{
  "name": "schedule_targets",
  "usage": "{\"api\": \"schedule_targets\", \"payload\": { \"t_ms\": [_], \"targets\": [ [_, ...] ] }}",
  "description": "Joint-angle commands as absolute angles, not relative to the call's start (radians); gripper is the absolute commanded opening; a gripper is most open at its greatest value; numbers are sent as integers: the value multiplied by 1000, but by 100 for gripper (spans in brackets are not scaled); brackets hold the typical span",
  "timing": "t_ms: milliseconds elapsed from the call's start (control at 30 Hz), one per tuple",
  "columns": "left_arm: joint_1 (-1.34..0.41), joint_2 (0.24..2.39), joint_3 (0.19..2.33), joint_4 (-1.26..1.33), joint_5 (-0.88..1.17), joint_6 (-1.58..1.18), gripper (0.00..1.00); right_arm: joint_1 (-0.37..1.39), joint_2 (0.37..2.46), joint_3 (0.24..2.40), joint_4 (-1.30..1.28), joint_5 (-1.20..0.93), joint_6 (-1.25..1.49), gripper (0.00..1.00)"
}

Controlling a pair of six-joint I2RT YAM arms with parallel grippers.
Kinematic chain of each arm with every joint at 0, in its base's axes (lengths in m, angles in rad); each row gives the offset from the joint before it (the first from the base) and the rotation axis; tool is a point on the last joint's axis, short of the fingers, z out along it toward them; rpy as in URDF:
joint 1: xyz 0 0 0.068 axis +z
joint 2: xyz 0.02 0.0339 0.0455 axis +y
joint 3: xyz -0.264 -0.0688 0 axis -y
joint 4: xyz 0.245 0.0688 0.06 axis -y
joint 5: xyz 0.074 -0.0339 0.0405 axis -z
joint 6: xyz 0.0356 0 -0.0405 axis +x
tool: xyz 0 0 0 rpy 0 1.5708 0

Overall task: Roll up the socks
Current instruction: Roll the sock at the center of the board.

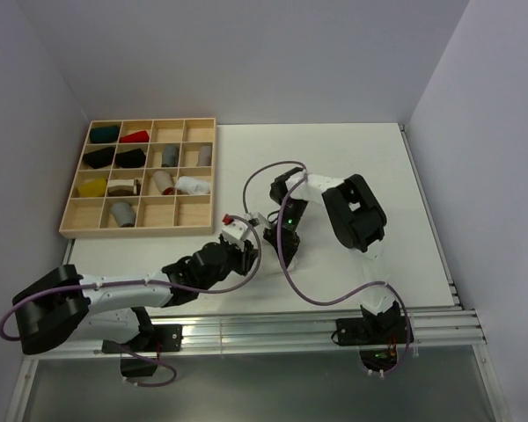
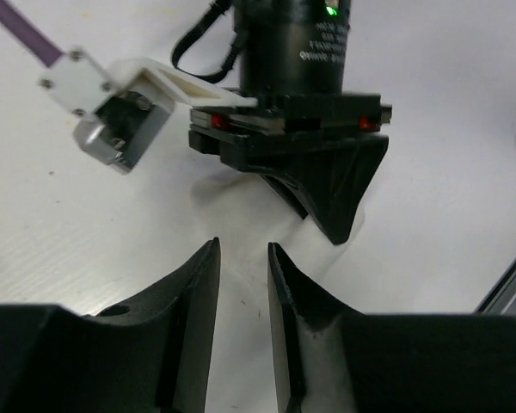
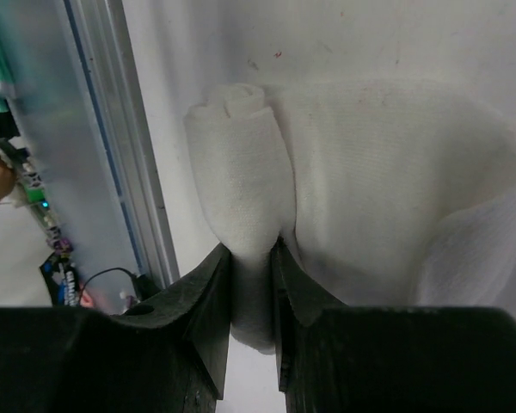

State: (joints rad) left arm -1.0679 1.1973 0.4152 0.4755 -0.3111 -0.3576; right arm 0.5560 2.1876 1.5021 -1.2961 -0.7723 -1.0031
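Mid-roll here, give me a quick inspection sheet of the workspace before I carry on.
Surface: white table.
Job's things: white sock partly rolled, its roll pinched by the right gripper; more rolled socks in the tray.
Clutter: wooden tray at far left, rolled socks in its compartments.
Grippers: right gripper shut on the sock; left gripper narrowly open, empty.
Cables: purple cables loop across the table.
Surroundings: plain walls, metal rail at near edge.
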Motion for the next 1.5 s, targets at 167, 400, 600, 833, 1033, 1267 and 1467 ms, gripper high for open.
{"api": "schedule_targets", "payload": {
  "t_ms": [167,400,600,833,1033,1267,1467],
  "targets": [
    [-1092,1388,538,549,-151,-244,36,541,2252,1546,-1353,-756,-1025,23],
    [-1092,1515,592,563,31,-226,37,532,2269,1562,-1361,-753,-1020,23],
    [-1083,1572,627,540,117,-204,36,528,2272,1565,-1362,-750,-1017,23],
    [-1040,1609,615,555,164,-207,34,526,2272,1563,-1364,-752,-1015,22],
    [-1011,1638,621,529,199,-190,33,525,2270,1562,-1356,-746,-1009,22],
    [-1008,1657,620,505,158,-187,34,522,2273,1559,-1348,-742,-1005,22],
    [-1003,1713,653,457,164,-195,33,522,2275,1557,-1345,-741,-1002,22]
  ]
}}
